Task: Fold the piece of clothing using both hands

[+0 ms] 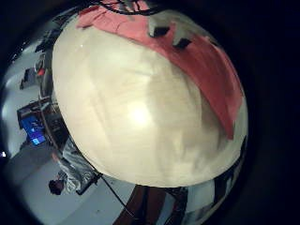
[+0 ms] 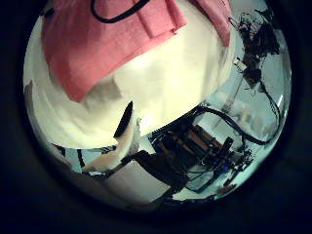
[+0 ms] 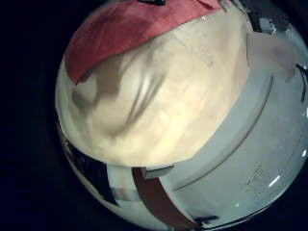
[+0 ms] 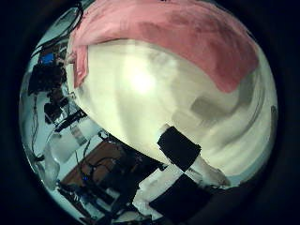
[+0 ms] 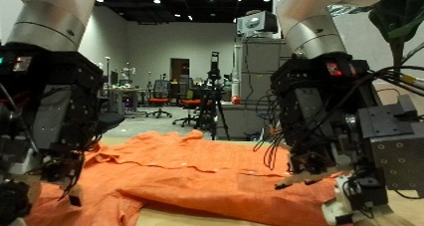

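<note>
An orange garment (image 5: 199,171) lies spread, with wrinkles, across the pale table (image 5: 225,218). My left hand (image 5: 60,171) hangs over one end of it, fingers relaxed and pointing down, holding nothing. My right hand (image 5: 312,166) hangs over the other end, its fingertips (image 5: 299,178) just above the cloth, also holding nothing. The palm views look down on the garment (image 1: 202,61) (image 2: 107,44) (image 3: 125,34) (image 4: 178,37) at the edge of bare tabletop (image 1: 141,122). One of the left hand's fingers (image 2: 122,122) and one of the right hand's fingers (image 4: 178,148) show at the table's edge.
The table's edge (image 3: 197,159) runs close to the right hand, with floor beyond. Racks of equipment (image 2: 200,146) (image 4: 56,84) stand beside the table. Office chairs (image 5: 166,97) stand far behind.
</note>
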`<state>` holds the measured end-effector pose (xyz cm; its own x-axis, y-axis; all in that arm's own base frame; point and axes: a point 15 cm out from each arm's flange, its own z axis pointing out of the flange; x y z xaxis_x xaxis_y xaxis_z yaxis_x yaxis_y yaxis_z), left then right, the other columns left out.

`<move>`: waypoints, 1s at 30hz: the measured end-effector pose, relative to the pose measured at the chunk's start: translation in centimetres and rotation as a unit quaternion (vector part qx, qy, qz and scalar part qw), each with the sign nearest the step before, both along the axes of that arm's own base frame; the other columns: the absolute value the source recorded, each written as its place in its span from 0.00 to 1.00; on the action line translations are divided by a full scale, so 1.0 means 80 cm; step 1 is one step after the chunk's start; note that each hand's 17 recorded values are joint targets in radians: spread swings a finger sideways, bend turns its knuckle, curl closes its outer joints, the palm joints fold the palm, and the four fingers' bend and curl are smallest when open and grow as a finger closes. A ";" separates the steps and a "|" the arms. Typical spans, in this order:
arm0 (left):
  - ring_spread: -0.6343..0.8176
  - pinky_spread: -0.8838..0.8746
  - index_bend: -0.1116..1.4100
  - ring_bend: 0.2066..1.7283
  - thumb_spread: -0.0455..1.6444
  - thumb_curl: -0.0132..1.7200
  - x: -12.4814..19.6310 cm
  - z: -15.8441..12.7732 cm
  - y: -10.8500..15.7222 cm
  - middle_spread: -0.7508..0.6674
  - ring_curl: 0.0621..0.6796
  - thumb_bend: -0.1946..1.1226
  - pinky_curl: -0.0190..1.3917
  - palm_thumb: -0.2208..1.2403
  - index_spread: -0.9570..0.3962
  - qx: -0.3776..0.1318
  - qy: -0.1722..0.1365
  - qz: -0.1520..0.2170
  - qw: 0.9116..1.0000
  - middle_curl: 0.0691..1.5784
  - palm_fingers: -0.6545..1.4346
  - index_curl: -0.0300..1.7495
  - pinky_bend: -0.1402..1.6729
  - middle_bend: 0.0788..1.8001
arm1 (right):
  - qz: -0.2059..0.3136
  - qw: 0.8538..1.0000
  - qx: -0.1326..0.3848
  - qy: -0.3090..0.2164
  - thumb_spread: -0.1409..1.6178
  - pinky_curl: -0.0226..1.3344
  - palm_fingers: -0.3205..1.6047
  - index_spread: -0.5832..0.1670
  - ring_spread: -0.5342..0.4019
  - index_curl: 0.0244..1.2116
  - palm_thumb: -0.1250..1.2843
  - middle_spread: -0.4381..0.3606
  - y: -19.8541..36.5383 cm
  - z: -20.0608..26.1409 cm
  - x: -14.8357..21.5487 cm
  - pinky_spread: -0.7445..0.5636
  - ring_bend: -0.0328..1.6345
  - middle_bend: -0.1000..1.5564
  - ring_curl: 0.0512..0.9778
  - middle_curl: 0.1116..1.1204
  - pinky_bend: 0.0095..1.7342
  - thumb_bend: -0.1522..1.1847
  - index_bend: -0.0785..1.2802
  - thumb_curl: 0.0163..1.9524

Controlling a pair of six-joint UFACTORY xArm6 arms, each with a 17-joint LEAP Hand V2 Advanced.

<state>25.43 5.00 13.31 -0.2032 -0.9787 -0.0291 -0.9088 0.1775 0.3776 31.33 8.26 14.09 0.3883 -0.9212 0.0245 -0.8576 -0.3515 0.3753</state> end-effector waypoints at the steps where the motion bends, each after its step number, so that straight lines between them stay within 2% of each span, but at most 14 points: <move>1: 0.68 0.66 0.18 0.19 0.63 0.19 0.001 -0.001 0.000 0.65 0.26 0.13 0.24 0.47 0.78 0.001 -0.001 0.003 1.000 0.19 0.39 0.18 0.25 0.11 | 0.000 1.000 -0.001 0.004 0.65 0.23 0.32 0.50 0.66 0.22 0.39 0.55 0.000 -0.003 -0.001 0.70 0.27 0.23 0.21 0.25 0.15 0.10 0.18 0.14; 4: 0.60 0.60 0.18 0.20 0.62 0.19 0.005 -0.003 0.000 0.58 0.26 0.13 0.24 0.48 0.75 0.004 -0.002 0.010 1.000 0.21 0.48 0.18 0.26 0.16 | 0.000 1.000 -0.003 0.007 0.65 0.22 0.37 0.49 0.61 0.23 0.43 0.52 0.002 -0.008 0.001 0.66 0.29 0.25 0.22 0.26 0.14 0.11 0.19 0.15; 5: 0.52 0.53 0.18 0.22 0.62 0.19 0.007 -0.002 0.000 0.52 0.27 0.13 0.24 0.48 0.72 0.006 -0.003 0.012 1.000 0.23 0.58 0.18 0.30 0.21 | 0.000 1.000 -0.002 0.006 0.65 0.22 0.44 0.47 0.56 0.23 0.47 0.50 0.003 -0.009 0.002 0.62 0.32 0.27 0.23 0.27 0.13 0.12 0.20 0.16; 7: 0.40 0.43 0.17 0.26 0.62 0.20 0.011 -0.002 -0.001 0.45 0.27 0.13 0.25 0.49 0.67 0.009 -0.002 0.013 1.000 0.25 0.68 0.18 0.35 0.27 | 0.001 1.000 -0.001 -0.002 0.65 0.21 0.55 0.43 0.48 0.23 0.51 0.45 0.004 -0.011 0.007 0.53 0.38 0.29 0.23 0.28 0.16 0.12 0.19 0.16; 8: 0.33 0.38 0.18 0.29 0.62 0.20 0.011 -0.002 0.000 0.41 0.31 0.13 0.27 0.50 0.64 0.011 0.000 0.015 1.000 0.27 0.74 0.18 0.39 0.30 | 0.002 1.000 -0.003 -0.007 0.65 0.22 0.63 0.40 0.43 0.23 0.53 0.42 0.004 -0.011 0.011 0.47 0.42 0.31 0.26 0.30 0.19 0.12 0.19 0.16; 9: 0.27 0.33 0.19 0.33 0.62 0.20 0.014 -0.002 0.001 0.37 0.34 0.14 0.29 0.52 0.60 0.012 -0.001 0.013 1.000 0.29 0.82 0.19 0.43 0.34 | 0.003 1.000 -0.005 -0.010 0.65 0.22 0.66 0.38 0.40 0.24 0.53 0.40 0.003 -0.012 0.013 0.41 0.43 0.31 0.28 0.30 0.22 0.11 0.19 0.16; 10: 0.23 0.29 0.20 0.36 0.62 0.20 0.016 -0.002 0.002 0.34 0.36 0.14 0.30 0.54 0.57 0.012 -0.002 0.011 1.000 0.30 0.86 0.19 0.46 0.36 | 0.003 1.000 -0.008 -0.012 0.65 0.24 0.71 0.36 0.36 0.25 0.54 0.37 0.001 -0.013 0.015 0.35 0.45 0.32 0.30 0.32 0.26 0.10 0.20 0.16; 12: 0.16 0.23 0.24 0.45 0.62 0.21 0.020 0.000 0.001 0.30 0.48 0.16 0.34 0.60 0.52 0.010 -0.005 0.010 1.000 0.34 0.90 0.21 0.51 0.39 | 0.004 1.000 -0.015 -0.020 0.64 0.26 0.83 0.31 0.31 0.29 0.54 0.32 -0.004 -0.014 0.021 0.25 0.49 0.37 0.34 0.36 0.31 0.10 0.26 0.16; 14: 0.13 0.20 0.27 0.53 0.62 0.23 0.022 0.004 0.001 0.27 0.56 0.17 0.37 0.64 0.47 0.008 -0.009 0.012 1.000 0.37 0.91 0.23 0.56 0.42 | 0.001 0.999 -0.018 -0.028 0.64 0.29 0.87 0.29 0.29 0.33 0.55 0.29 -0.010 -0.012 0.026 0.19 0.53 0.42 0.38 0.40 0.35 0.10 0.33 0.16; 17: 0.11 0.17 0.34 0.60 0.61 0.25 0.024 0.013 0.001 0.23 0.65 0.16 0.40 0.68 0.41 0.008 -0.014 0.012 1.000 0.41 0.90 0.27 0.62 0.46 | -0.003 0.999 -0.018 -0.031 0.66 0.33 0.94 0.29 0.28 0.41 0.60 0.30 -0.013 -0.010 0.028 0.18 0.58 0.53 0.43 0.47 0.42 0.12 0.49 0.17; 25: 0.11 0.15 0.43 0.70 0.57 0.29 0.001 0.056 -0.001 0.17 0.76 0.13 0.46 0.71 0.30 -0.004 0.025 -0.001 1.000 0.50 0.84 0.36 0.73 0.51 | -0.010 0.997 -0.003 -0.078 0.72 0.46 0.85 0.37 0.31 0.56 0.80 0.34 -0.016 0.020 0.045 0.26 0.73 0.73 0.56 0.59 0.62 0.20 0.73 0.21; 30: 0.12 0.16 0.43 0.72 0.57 0.31 -0.008 0.075 -0.011 0.15 0.79 0.13 0.47 0.70 0.27 -0.023 0.029 -0.006 0.999 0.53 0.83 0.40 0.75 0.52 | -0.018 0.996 0.001 -0.089 0.73 0.50 0.80 0.40 0.33 0.61 0.84 0.35 -0.027 0.031 0.048 0.30 0.78 0.78 0.60 0.62 0.68 0.20 0.80 0.23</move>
<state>24.82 4.11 19.31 -0.2151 -0.9762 0.0288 -0.8829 0.2070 0.4215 35.18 6.09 16.56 0.3448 -0.9345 0.0890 -0.9226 -0.3198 0.2157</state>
